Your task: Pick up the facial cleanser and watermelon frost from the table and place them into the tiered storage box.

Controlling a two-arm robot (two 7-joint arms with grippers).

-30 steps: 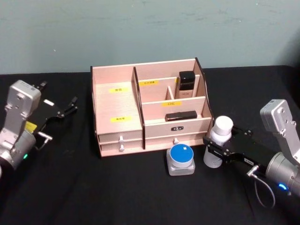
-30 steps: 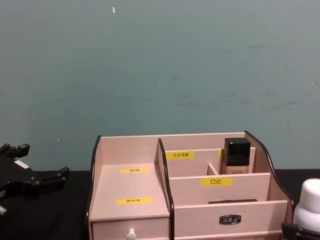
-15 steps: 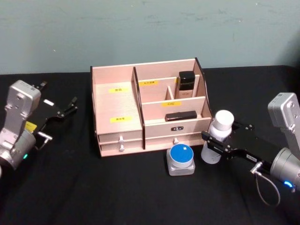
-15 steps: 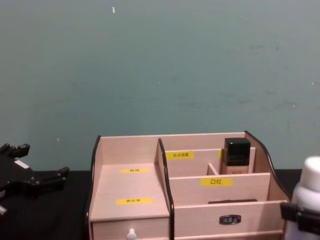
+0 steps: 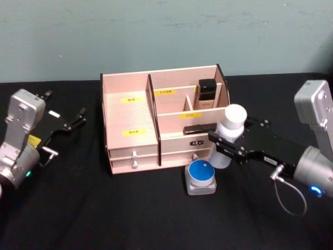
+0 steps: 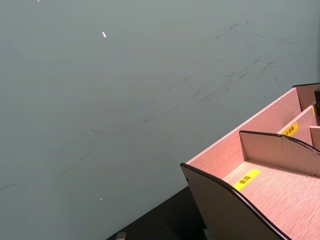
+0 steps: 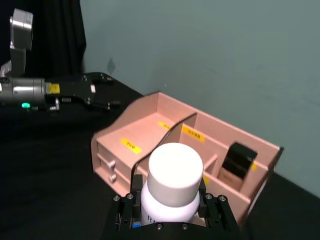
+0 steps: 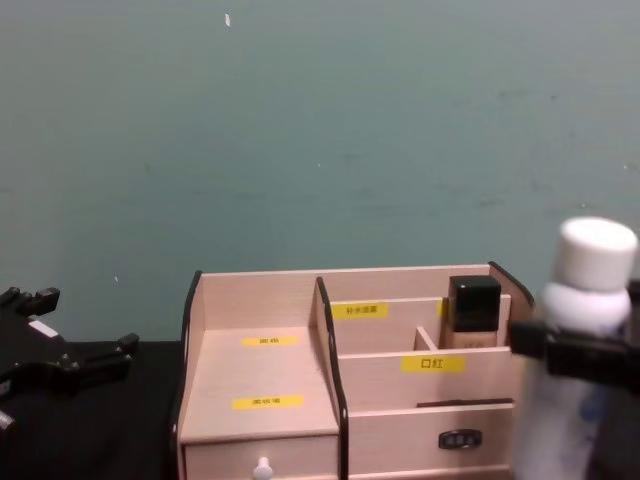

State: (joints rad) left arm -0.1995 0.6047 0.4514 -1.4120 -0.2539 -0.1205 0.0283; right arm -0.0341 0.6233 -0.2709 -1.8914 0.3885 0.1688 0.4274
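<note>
1. On the black cloth-covered table (image 5: 130,208), centre: tiered storage box (image 5: 117,114), light pinkish wood with dark edges, stepped compartments with yellow labels, and small drawers along the front.
2. Facial cleanser bottle (image 5: 230,125), white plastic with a round white cap: held before the box's right front corner, leaning slightly, outside every compartment. Its base clears the table.
3. Right hand (image 5: 223,147), black: reaching in from the right, clenched around the body of the bottle below the cap. The right wrist view shows the bottle (image 7: 175,171) between the two fingers.
4. Watermelon frost container (image 5: 201,172), a round blue lid on a grey squarish base: on the table just in front of the box's right-hand drawers, beside the bottle's lower end.
5. Left hand (image 5: 78,119), black: parked low at the left, well apart from the box, fingers spread and grasping nothing.
6. Beige rectangular bottle with a black cap (image 5: 207,92): upright in the box's rear right compartment.
7. Flat black item (image 5: 200,128): lying in the front right tier.
</note>
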